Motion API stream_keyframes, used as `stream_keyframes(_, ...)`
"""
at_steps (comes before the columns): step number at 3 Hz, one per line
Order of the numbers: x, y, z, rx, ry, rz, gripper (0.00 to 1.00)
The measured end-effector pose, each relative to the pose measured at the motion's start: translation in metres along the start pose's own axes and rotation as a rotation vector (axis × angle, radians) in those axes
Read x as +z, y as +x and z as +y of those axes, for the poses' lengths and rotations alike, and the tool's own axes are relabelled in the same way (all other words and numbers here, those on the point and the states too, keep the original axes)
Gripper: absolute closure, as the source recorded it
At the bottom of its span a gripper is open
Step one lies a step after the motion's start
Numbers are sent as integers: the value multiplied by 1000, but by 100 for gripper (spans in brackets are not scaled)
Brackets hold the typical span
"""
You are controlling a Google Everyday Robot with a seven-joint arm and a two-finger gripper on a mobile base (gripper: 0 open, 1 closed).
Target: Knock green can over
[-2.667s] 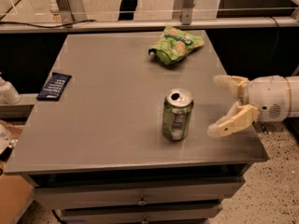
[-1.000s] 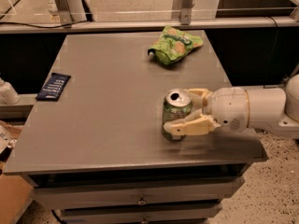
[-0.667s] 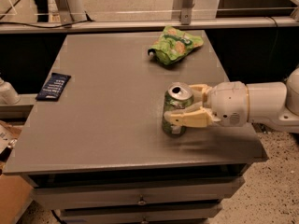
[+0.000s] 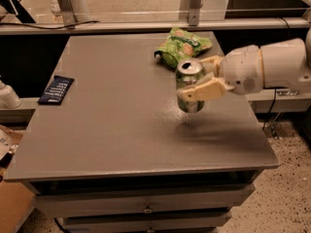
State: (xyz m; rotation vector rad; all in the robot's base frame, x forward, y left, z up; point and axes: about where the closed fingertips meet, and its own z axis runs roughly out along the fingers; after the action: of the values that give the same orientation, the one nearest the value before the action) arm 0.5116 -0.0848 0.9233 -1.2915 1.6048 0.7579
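Observation:
The green can (image 4: 189, 68), shiny with a silver top, is upright between the two cream fingers of my gripper (image 4: 192, 77). One finger (image 4: 200, 91) crosses its front and the other (image 4: 212, 61) lies behind it. The can hangs a little above the grey table (image 4: 112, 110), with its shadow on the top below it. The white arm reaches in from the right.
A crinkled green snack bag (image 4: 182, 45) lies just behind the can near the table's far edge. A dark blue packet (image 4: 56, 90) lies at the left edge. Drawers sit under the tabletop. A cardboard box (image 4: 9, 203) stands on the floor at the left.
The gripper came in from the right and closed its fingers around the can. The can has since risen off the tabletop and stays upright.

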Motion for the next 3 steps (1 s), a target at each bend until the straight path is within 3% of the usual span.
stream_keyframes(1,-7,-18,-20,-98,-2,133,100)
stream_keyframes(3,1,-11,-12,-358,-65,470,100)
